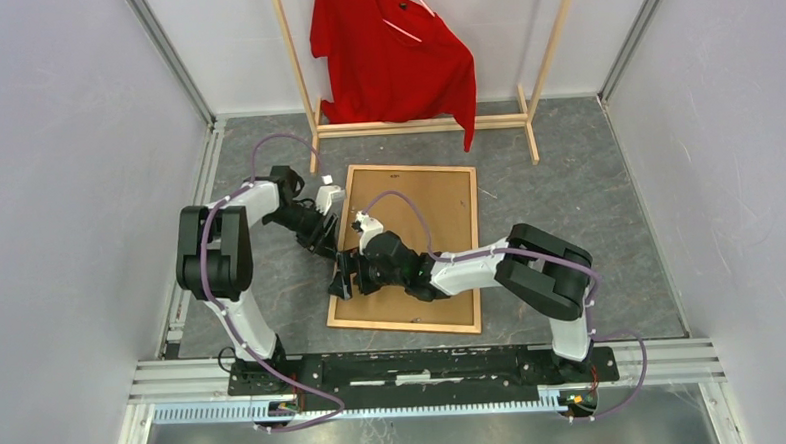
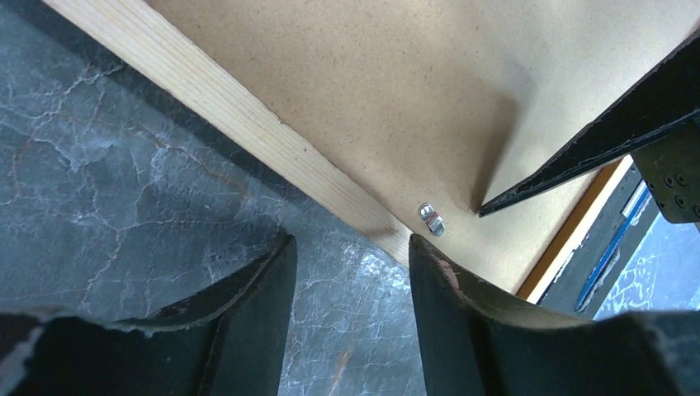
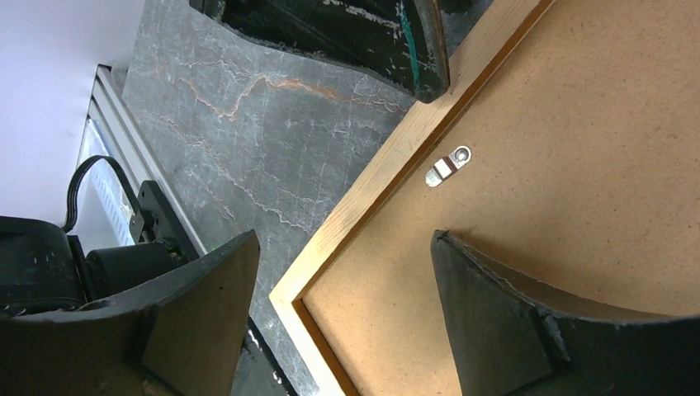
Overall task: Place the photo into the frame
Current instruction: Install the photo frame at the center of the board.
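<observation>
The orange-brown wooden frame [image 1: 406, 326] lies face down on the dark table. A plain brown backing board [image 1: 439, 210] fills it. The photo is hidden. My left gripper [image 1: 332, 247] is open and empty at the frame's left rail [image 2: 248, 124], close to a small metal clip [image 2: 431, 219]; in its wrist view the gripper [image 2: 351, 241] straddles the rail's edge. My right gripper [image 1: 344, 281] is open and empty just nearer along the same rail [image 3: 371, 190]. In its wrist view the gripper [image 3: 345, 237] spans the rail near the near-left corner, one finger over the board [image 3: 578, 148], with the clip [image 3: 447, 165] ahead.
A pale wooden clothes rack [image 1: 415, 126] with a red shirt [image 1: 392, 52] stands at the back. Grey walls close in left and right. A metal rail [image 1: 425, 361] carrying the arm bases runs along the near edge.
</observation>
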You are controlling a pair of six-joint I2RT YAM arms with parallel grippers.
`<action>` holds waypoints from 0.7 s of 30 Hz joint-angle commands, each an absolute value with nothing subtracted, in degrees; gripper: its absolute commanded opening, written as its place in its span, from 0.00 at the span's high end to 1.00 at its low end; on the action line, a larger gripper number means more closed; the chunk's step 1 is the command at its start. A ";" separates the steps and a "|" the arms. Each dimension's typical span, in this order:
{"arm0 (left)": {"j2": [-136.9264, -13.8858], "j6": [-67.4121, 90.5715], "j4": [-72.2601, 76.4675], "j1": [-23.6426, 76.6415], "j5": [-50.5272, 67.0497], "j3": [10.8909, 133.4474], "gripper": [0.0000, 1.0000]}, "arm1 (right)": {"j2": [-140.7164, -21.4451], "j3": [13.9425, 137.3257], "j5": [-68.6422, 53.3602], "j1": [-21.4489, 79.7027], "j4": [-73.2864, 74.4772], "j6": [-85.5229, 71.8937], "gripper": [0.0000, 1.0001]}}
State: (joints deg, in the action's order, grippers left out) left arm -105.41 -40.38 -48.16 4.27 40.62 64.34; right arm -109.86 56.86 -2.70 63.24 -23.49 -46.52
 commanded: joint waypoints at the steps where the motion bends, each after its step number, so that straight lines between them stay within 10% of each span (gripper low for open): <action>1: -106.81 -41.39 -48.17 5.39 40.26 66.19 0.43 | -111.59 58.12 -3.43 62.90 -25.91 -47.23 0.16; 21: -109.16 -40.69 -47.34 5.62 38.20 65.49 0.72 | -114.08 60.44 -3.22 62.35 -24.92 -47.19 0.16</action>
State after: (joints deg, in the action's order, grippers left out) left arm -107.26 -40.27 -49.56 5.34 41.21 65.52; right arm -112.57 59.05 -3.92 62.81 -25.63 -47.31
